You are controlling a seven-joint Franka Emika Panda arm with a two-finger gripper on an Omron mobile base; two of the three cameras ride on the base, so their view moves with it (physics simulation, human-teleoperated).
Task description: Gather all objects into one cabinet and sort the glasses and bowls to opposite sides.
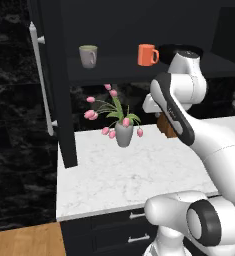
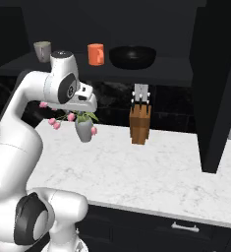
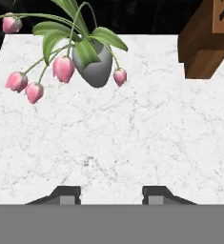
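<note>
The claw (image 3: pixel 111 193) stands apart, empty, over the surface (image 3: pixel 132 138). The orange mug (image 1: pixel 147 55) looks light, rigid, smooth; grasp its rim, I think.

White marble tabletop (image 1: pixel 114 175) w/ black drawers (image 1: pixel 114 232) under it, silver pulls. Black marbled wall behind tabletop. Wood floor (image 1: pixel 24 242) at lower left of tabletop. Dim light, room mostly dark.
</note>
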